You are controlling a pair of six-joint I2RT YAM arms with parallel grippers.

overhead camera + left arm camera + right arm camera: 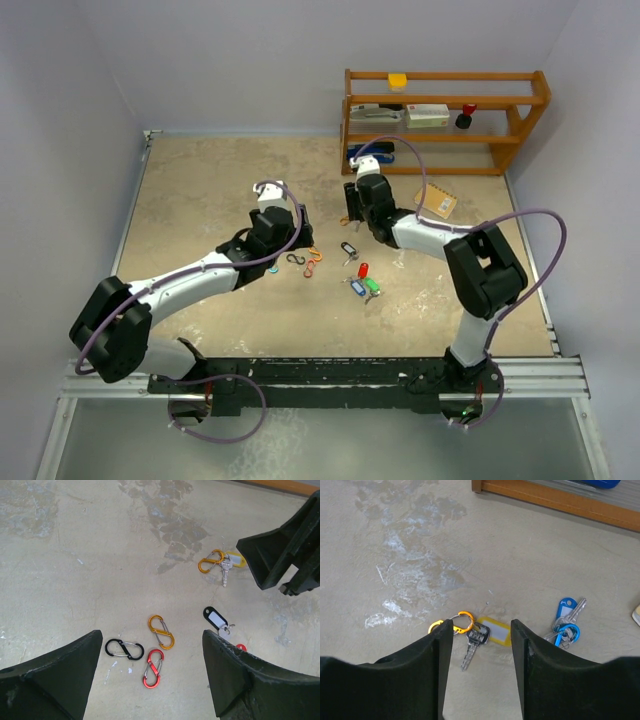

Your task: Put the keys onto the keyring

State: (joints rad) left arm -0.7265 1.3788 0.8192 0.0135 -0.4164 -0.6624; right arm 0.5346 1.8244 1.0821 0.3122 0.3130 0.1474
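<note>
A silver key with a yellow tag [495,630] hangs on an orange S-clip keyring [462,618] on the table. My right gripper [481,625] stands open just above it, a finger on each side and nothing held. To the right, a blue-tagged key [565,607] sits on a blue clip [567,631]. My left gripper [152,635] is open over black [124,649], gold [161,631] and red [153,668] S-clips. Loose keys lie nearby: black-tagged [216,617], red [363,270], blue [357,288] and green [372,287].
A wooden shelf [440,120] with small items stands at the back right, its base rail [560,500] close beyond the right gripper. A tan notebook [437,202] lies behind the right arm. Walls close in the table at left, back and right.
</note>
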